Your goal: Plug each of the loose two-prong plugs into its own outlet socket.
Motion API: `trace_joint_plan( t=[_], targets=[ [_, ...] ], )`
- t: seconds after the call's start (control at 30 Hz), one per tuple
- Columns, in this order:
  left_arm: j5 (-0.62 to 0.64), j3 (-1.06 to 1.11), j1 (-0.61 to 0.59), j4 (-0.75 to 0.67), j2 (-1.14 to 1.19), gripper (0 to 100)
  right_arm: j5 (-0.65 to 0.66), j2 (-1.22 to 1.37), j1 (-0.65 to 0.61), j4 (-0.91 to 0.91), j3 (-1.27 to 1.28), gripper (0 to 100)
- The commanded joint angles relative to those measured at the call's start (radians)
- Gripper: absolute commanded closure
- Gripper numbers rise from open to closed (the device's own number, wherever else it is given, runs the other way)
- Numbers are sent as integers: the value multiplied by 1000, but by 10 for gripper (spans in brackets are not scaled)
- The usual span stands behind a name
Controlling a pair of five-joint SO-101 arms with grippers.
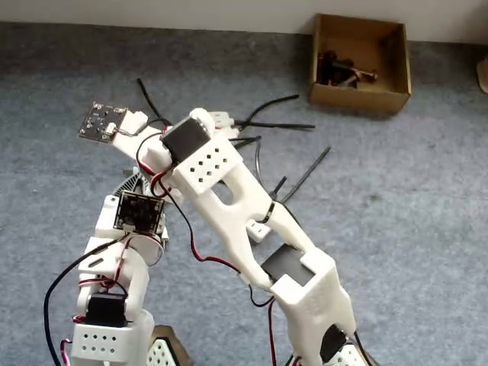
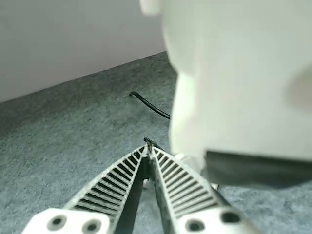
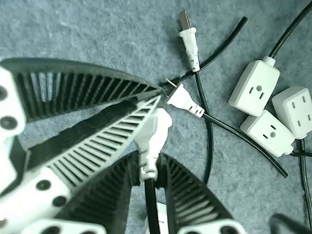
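Right gripper [image 3: 150,163] clamped on a white two-prong plug [image 3: 153,129] (black cord [image 3: 151,204] runs back between the fingers [image 3: 195,195]). Left gripper [image 2: 148,146] closed, tips just beside that plug. Second loose plug [image 3: 185,100] lies on grey carpet [image 3: 97,29] — three white outlet sockets [image 3: 270,132] nearby.

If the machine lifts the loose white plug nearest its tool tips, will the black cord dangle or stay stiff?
Probably droop, but not limply: its black cord lies fairly straight on the carpet, suggesting some springiness. The white plug looks small and light, so the cord's drag may swing or twist it.
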Motion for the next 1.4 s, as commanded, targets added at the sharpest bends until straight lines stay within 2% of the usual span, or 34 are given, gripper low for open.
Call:
trace_joint_plan(
  t=[0.0, 0.1, 1.37],
  targets=[
    [8, 21, 31, -17, -2, 993, 6, -54, -24, 31, -87, 993],
    [6, 21, 31, -17, -2, 993, 6, -93, -25, 73, -122, 993],
    [9, 21, 30, -17, -2, 993, -23, -113, -51, 76, -131, 993]
  ],
)
